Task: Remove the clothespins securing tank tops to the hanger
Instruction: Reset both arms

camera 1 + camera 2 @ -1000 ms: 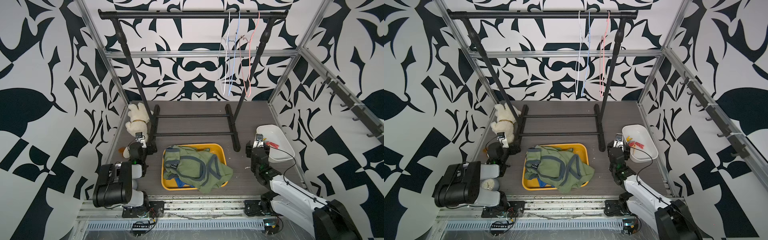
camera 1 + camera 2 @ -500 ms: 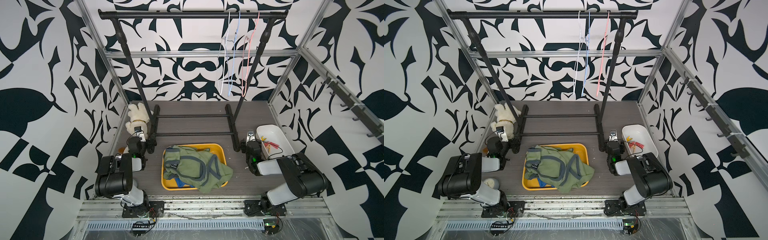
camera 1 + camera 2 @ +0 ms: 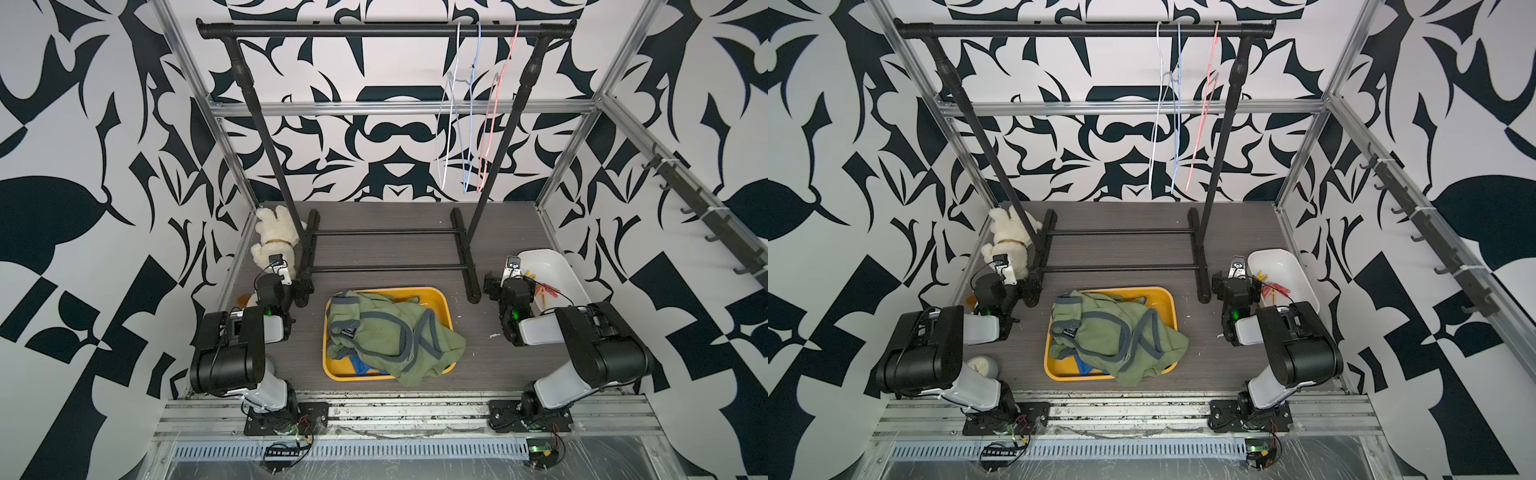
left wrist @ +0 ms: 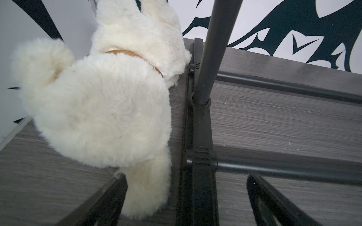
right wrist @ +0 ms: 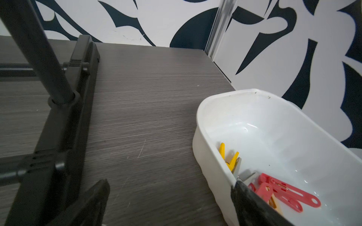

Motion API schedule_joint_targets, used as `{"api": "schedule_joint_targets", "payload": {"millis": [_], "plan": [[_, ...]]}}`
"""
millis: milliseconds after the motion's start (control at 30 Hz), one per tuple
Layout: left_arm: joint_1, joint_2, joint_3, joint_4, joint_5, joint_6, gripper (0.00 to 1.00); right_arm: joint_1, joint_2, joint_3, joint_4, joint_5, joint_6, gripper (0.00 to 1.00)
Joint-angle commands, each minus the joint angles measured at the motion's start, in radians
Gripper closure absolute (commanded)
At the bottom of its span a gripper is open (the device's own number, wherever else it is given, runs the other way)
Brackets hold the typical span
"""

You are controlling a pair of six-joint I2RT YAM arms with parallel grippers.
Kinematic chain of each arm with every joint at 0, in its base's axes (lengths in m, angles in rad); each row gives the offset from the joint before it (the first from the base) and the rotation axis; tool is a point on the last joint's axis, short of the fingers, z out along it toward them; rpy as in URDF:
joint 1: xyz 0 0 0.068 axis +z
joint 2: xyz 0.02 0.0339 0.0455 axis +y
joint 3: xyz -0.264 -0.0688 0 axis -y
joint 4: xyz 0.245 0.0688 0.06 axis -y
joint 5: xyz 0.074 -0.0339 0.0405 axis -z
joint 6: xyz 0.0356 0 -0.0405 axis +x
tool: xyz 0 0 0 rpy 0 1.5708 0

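clothespins (image 5: 284, 193): I see red, yellow and a grey one heaped at one end of the white tub (image 3: 557, 266), right of centre in both top views.
tank tops (image 3: 386, 332): olive ones piled in the yellow tray (image 3: 440, 299), lower centre of frame, spilling over its near edge; a bit of blue shows underneath.
hangers (image 3: 469, 124): three bare ones, upper right of centre, on the rack (image 3: 374, 30).
right gripper (image 5: 170, 184): claw spread wide, empty, just beside the tub.
left gripper (image 4: 185, 182): claw wide, empty, at the rack's foot.
plush toy (image 4: 107, 107): white, left of centre, just beside the left gripper.
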Motion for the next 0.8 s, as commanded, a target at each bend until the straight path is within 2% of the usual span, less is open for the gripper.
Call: {"api": "schedule_joint_targets", "payload": {"millis": [0,767], "plan": [[0.005,-0.008,0.017,-0.016,0.003,-0.004,0.01,0.001,-0.013,0.019,-0.006,0.007,0.014,0.01],[0.004,-0.007,0.018,-0.016,0.003,-0.004,0.01,0.001,-0.013,0.021,-0.008,0.008,0.015,0.01]]}}
